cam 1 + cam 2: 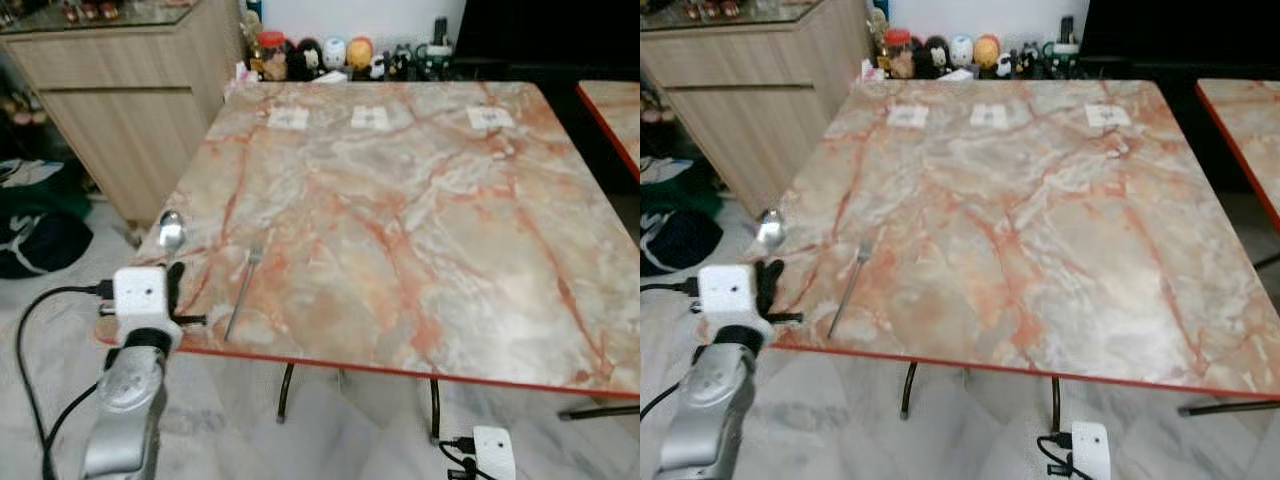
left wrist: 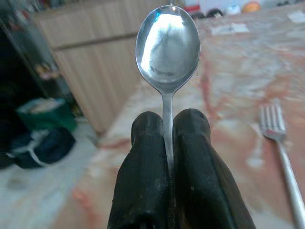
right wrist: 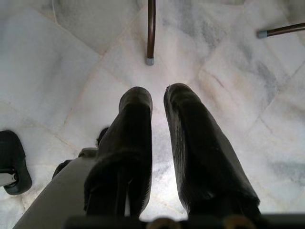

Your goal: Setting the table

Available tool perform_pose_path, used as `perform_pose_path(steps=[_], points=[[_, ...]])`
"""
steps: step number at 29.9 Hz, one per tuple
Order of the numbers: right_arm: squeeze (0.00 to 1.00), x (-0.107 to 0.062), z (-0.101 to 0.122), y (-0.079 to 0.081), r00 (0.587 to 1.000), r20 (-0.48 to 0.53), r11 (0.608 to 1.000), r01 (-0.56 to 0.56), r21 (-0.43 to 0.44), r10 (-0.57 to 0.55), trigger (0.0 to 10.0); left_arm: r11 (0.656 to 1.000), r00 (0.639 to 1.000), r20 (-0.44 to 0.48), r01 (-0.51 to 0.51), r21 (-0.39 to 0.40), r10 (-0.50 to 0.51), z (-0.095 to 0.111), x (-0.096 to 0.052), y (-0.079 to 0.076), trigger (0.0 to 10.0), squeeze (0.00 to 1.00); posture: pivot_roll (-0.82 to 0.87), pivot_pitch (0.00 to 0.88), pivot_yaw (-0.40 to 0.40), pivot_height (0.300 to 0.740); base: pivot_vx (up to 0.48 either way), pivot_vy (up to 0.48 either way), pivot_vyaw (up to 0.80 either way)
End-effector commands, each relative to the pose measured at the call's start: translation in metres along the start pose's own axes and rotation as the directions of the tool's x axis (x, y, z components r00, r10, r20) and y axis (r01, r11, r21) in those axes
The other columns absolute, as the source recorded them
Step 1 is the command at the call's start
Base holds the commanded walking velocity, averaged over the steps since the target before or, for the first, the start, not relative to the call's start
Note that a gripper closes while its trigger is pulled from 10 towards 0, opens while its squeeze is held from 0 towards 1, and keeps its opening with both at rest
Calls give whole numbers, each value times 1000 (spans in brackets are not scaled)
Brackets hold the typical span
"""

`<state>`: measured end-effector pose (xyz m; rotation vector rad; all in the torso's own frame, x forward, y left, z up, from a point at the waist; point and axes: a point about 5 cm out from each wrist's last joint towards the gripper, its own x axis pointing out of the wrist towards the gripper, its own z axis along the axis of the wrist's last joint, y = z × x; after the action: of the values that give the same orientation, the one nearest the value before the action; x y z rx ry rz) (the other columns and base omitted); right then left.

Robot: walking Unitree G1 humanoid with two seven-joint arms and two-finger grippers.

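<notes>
While the left gripper (image 2: 167,143) holds the spoon (image 2: 167,45) clamped by its handle between both black fingers, bowl up and outward, it hovers at the table's (image 1: 420,200) near left corner, about 8 o'clock from the table's middle. The spoon's bowl stands well above the marble edge, not touching the top.

A fork (image 1: 243,290) already lies flat on the table, near the front edge, just to the 3 o'clock side of the spoon, its tines pointing toward 12 o'clock. Three small white cards (image 1: 370,117) sit along the far side, well apart from the cutlery.

The right gripper (image 3: 159,138) hangs idle below the table over the tiled floor (image 3: 57,62), fingers slightly apart and holding nothing.

Judgement: the step in hand is placing the spoon beside the fork. The next move calls for lowering the spoon flat onto the marble, parallel to the fork, then parting the fingers without dragging the handle off the edge.
</notes>
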<state>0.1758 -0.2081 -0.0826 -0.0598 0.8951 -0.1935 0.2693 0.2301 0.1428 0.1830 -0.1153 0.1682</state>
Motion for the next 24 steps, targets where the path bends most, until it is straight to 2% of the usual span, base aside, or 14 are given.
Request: perform_pose_path(steps=[1, 10, 14, 18, 24], points=[[0, -1, -7, -1, 1000, -26, 1000, -1, 8, 1, 10000, 1000, 999, 33, -5, 23, 4, 5, -4, 8, 10000, 0, -7, 34, 25, 732, 0, 0, 0], [0, -1, -7, 1, 999, -31, 1000, -14, 19, 14, 10000, 999, 999, 47, 6, 41, -8, 3, -4, 3, 10000, 0, -14, 21, 23, 732, 0, -65, 0], [0, -1, -8, 0, 999, -43, 1000, -8, 25, 9, 10000, 999, 999, 51, 11, 30, -13, 3, -2, -3, 10000, 0, -20, 13, 22, 732, 0, -474, 0], [0, -1, -9, 1, 998, -54, 1000, -13, 21, 14, 10000, 1000, 999, 48, 16, 26, -17, 2, -1, -5, 10000, 0, -21, 9, 22, 732, 0, -480, -653], [0, -2, -10, 2, 999, -46, 1000, -22, 6, 23, 10000, 1000, 999, 40, 20, 16, -20, 1, -2, -7, 10000, 0, -20, 7, 23, 732, 0, -476, 0]])
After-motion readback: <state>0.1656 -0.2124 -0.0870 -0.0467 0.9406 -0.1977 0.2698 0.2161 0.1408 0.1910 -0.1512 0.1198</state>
